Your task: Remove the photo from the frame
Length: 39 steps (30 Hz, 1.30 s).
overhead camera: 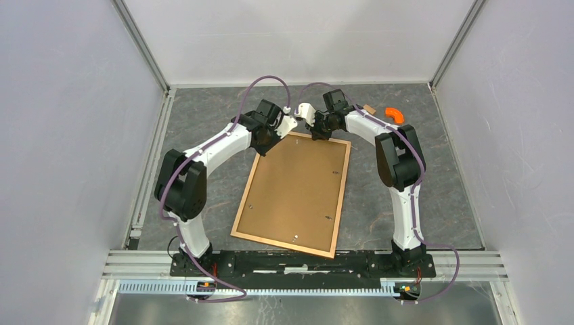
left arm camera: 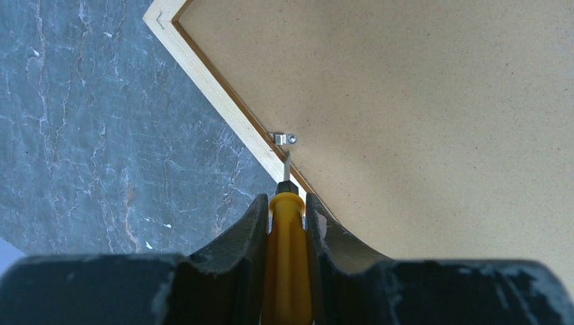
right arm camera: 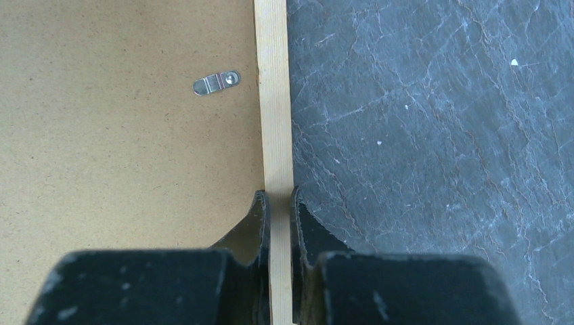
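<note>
The frame (overhead camera: 245,201) lies face down on the grey table, its brown backing board (overhead camera: 298,189) facing up. The photo is hidden under the board. At the frame's far left corner my left gripper (overhead camera: 288,125) is shut on a yellow-handled screwdriver (left arm camera: 287,257). Its blade points at a small metal clip (left arm camera: 285,139) by the wooden border (left arm camera: 216,95). My right gripper (overhead camera: 317,132) is at the far edge, with its jaws closed on either side of the pale wooden border (right arm camera: 273,101). Another clip (right arm camera: 215,82) lies flat on the board near it.
An orange curved piece (overhead camera: 394,115) and a small brown scrap (overhead camera: 369,108) lie at the back right of the table. White walls close in the table on three sides. A metal rail (overhead camera: 304,261) runs along the near edge by the arm bases.
</note>
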{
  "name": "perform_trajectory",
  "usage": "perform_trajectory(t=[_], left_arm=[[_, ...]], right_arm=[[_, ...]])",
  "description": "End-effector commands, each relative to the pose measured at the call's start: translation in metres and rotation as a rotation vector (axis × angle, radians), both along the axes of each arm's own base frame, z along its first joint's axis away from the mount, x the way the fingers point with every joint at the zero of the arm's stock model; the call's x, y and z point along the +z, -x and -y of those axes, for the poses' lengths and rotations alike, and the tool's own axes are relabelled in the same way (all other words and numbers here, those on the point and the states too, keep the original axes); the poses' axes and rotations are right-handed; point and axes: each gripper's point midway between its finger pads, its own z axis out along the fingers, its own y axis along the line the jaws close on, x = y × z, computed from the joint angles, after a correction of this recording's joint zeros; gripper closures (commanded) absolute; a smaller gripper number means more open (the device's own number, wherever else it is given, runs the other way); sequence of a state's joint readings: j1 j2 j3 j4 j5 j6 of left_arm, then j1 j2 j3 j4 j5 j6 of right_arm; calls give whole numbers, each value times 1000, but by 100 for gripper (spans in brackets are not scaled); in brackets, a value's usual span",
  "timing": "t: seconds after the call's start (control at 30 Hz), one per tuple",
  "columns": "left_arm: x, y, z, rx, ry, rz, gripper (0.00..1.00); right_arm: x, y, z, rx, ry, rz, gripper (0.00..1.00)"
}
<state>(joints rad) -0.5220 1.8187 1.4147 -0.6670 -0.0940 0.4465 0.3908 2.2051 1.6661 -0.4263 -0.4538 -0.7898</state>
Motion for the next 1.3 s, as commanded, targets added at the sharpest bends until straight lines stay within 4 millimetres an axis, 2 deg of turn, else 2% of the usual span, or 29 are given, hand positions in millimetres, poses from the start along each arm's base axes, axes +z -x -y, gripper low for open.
perform_trajectory(t=[0.0, 0.43, 0.6, 0.77, 0.93, 1.27], left_arm=[[3, -18, 5, -8, 6, 64, 98], [5, -28, 26, 0, 62, 98, 98], [1, -21, 36, -8, 120, 62, 98], [10, -9, 53, -61, 229, 38, 98], [16, 0, 61, -102, 272, 26, 98], [26, -8, 48, -44, 236, 79, 98]], right_arm=[[-10, 6, -14, 16, -31, -49, 100], [-13, 7, -13, 14, -26, -53, 100], [-13, 7, -13, 13, -26, -53, 100], [-14, 7, -13, 12, -24, -56, 100], [-14, 6, -13, 12, -25, -55, 100], [-13, 7, -13, 14, -24, -55, 100]])
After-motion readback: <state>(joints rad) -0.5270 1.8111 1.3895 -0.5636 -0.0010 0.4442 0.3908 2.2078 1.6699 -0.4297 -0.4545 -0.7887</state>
